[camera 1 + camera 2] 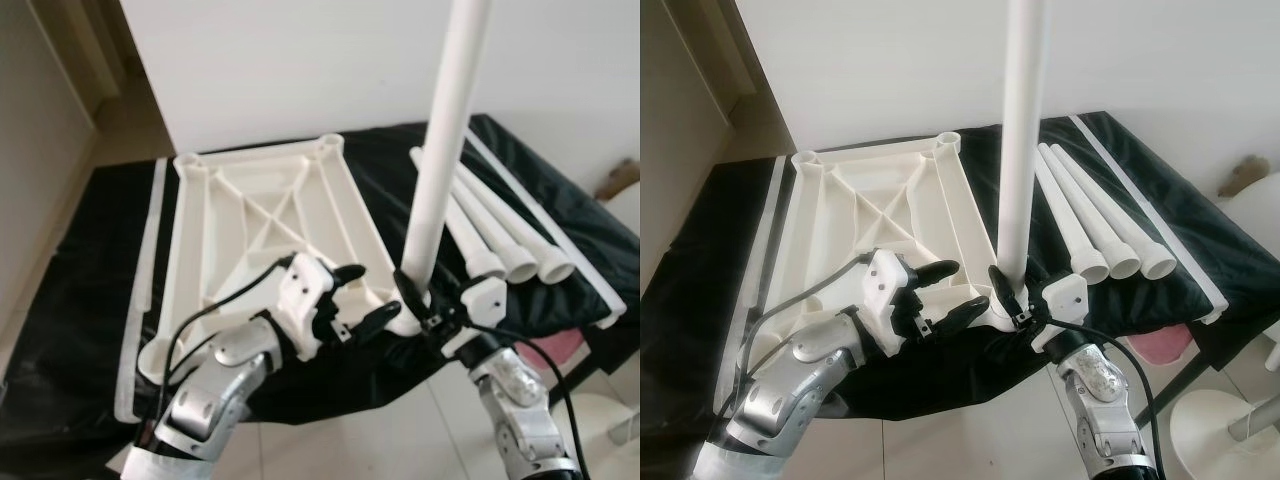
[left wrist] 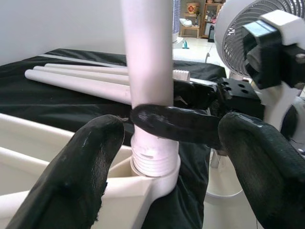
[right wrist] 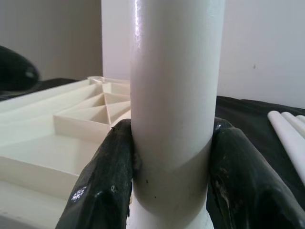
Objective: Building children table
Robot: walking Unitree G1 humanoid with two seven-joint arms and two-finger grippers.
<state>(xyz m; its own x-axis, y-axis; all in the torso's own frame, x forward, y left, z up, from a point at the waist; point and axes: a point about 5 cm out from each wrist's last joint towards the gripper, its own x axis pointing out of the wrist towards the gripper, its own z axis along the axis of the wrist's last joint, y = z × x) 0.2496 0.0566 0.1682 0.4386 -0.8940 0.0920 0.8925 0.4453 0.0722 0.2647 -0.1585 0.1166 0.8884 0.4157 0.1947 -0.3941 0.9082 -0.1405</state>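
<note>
where the white table leg (image 1: 440, 150) stood upright in the middle of the frame, its threaded lower end sat in the corner socket (image 2: 159, 179) of the upturned white tabletop (image 1: 270, 215), at the near right corner. the tabletop lay underside up, ribs showing, on a black sheet (image 1: 80, 300) that covered the low surface across the centre of the frame. the right gripper (image 1: 418, 298), coming up from the lower right, was clamped on the leg just above the socket, one black finger pressed to each side of the tube (image 3: 107, 176). the left gripper (image 1: 362, 295), reaching in from the lower left, sat just beside that same corner with its fingers (image 2: 81, 176) spread wide apart, touching neither the leg nor the socket as far as i could see. three more white legs (image 1: 500, 235) lay side by side on the sheet to the right of centre, their flared ends toward the bottom of the frame. a white fan (image 2: 238, 38) stood at the upper right of the left wrist view. pale floor tiles (image 1: 400, 430) ran along the bottom of the frame.
</note>
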